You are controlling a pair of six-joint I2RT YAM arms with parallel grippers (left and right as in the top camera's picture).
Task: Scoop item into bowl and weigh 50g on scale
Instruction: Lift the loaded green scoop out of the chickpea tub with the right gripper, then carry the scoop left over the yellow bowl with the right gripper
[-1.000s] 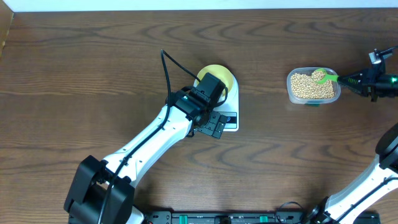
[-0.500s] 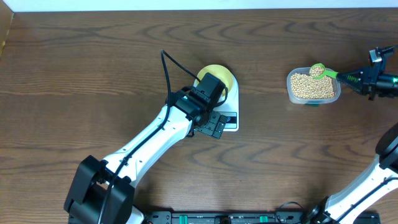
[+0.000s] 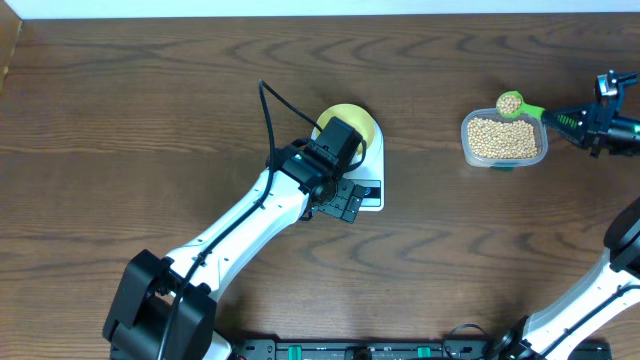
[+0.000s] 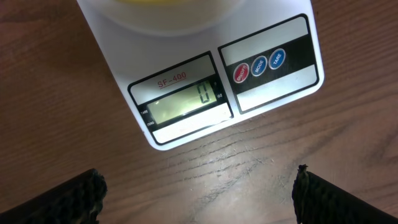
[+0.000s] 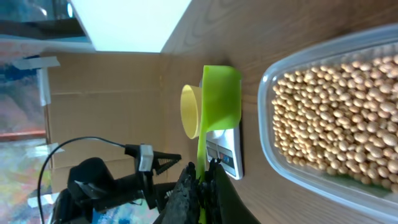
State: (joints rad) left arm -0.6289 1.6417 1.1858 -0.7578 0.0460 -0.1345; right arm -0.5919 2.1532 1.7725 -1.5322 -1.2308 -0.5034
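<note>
Right claw [image 3: 587, 122]: clamped on green scoop [image 3: 512, 104] handle; scoop heaped, at far rim of tub [image 3: 464, 135] of beans [image 3: 503, 140]. Bowl [image 3: 358, 118] on scale [image 3: 372, 196].
Left wrist: left claw [image 4: 199, 202] spread wide above surface [image 4: 62, 93]; display [image 4: 186, 106] reads 0.
Right wrist: jaws pinch scoop handle beside tub.

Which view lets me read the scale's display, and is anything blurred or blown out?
Left wrist: display on the scale sharp, reads zero; left gripper fingers dark, soft. Right wrist: beans crisp, white patch at top blown out. Overhead: display too small to read.
</note>
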